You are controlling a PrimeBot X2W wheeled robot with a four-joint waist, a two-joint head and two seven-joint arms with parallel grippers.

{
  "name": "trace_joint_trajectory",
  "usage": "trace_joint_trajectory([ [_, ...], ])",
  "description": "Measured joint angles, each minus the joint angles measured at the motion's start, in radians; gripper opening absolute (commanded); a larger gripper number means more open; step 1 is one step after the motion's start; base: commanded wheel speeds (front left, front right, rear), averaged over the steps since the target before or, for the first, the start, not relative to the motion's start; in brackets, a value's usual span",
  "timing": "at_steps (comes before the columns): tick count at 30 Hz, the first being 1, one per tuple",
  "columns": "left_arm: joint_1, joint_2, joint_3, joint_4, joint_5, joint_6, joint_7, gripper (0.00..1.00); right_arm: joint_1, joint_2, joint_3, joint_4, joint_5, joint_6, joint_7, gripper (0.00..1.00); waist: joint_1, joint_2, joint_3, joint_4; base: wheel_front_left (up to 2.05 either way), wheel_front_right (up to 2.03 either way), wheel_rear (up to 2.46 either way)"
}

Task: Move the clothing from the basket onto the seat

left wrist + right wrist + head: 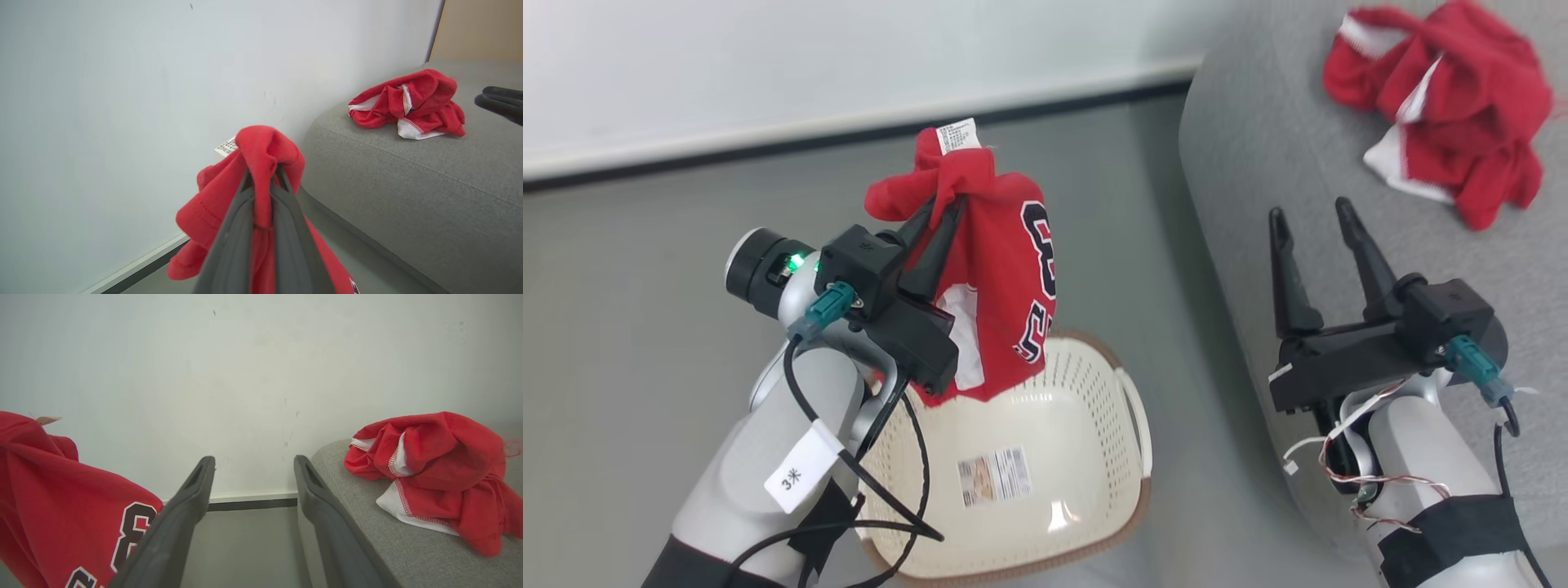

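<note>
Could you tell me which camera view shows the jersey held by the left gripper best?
The head view: the jersey hangs nearly whole from the left gripper, numerals facing the camera. The left wrist view gives bunched fabric around the fingers; the right wrist view, one side with part of the numerals.

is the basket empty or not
Empty where visible: the basket floor is bare except a sticker; the red jersey hangs above it from the left gripper.

The right gripper holds its two dark fingers wide apart, framing the pale wall and grey floor. At left hangs a red jersey with dark, white-edged numerals. At right, a crumpled red garment with white trim lies on the grey seat.
</note>
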Motion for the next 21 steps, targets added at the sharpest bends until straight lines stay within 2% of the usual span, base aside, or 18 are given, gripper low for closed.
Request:
trace_joint_trajectory([
  [12,0.069,-0.011,-0.020,0.006,-0.066,-0.001,0.001,0.00,0.075,0.002,0.057,0.069,-0.007,0.047,0.000,1.00,0.0001,0.0000,-0.181,0.010,0.00,0.00,0.00],
  [21,0.138,-0.014,-0.033,-0.034,-0.103,-0.008,0.034,0.00,0.127,0.023,0.144,0.088,-0.007,0.081,0.000,1.00,0.0000,0.0000,-0.303,0.029,0.00,0.00,0.00],
])
